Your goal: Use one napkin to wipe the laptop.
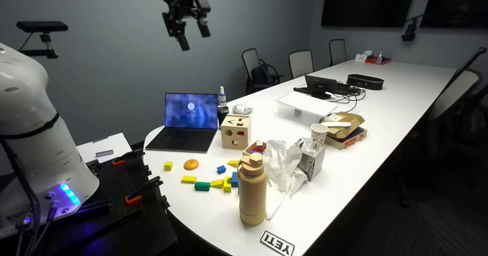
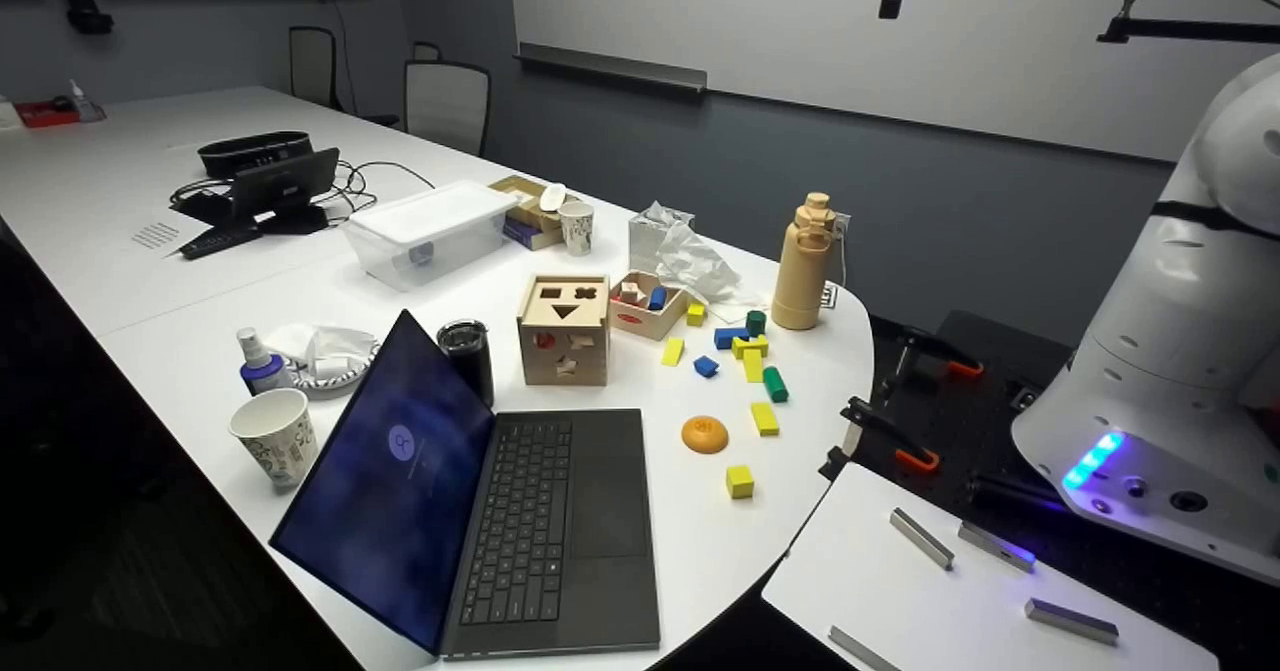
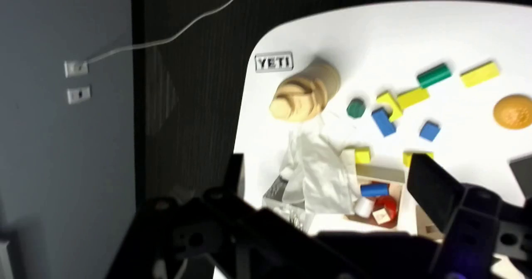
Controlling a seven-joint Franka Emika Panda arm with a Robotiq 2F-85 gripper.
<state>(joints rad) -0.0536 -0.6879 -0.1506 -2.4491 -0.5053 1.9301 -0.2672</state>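
Note:
The black laptop (image 1: 191,111) stands with its screen up, showing a blue picture, near the table's rounded end; its keyboard (image 2: 525,521) faces the robot's side. Thin, crumpled white napkin sheets (image 1: 280,164) spill out of a patterned tissue box (image 1: 312,162) and drape onto the table, also visible in the other views. High above the table, my gripper (image 1: 194,38) hangs with its fingers spread wide and nothing between them. In the wrist view, the napkin (image 3: 324,175) appears below, framed by the two fingers. Only a dark corner of the laptop (image 3: 521,175) shows at that view's right edge.
A tan bottle (image 1: 253,189) stands close to the napkin. A wooden shape box (image 2: 565,331) and dark tumbler (image 2: 467,356) are beside the laptop. Coloured blocks lie scattered about. White paper (image 2: 332,351) rests on a plate behind the screen, near a paper cup (image 2: 275,436).

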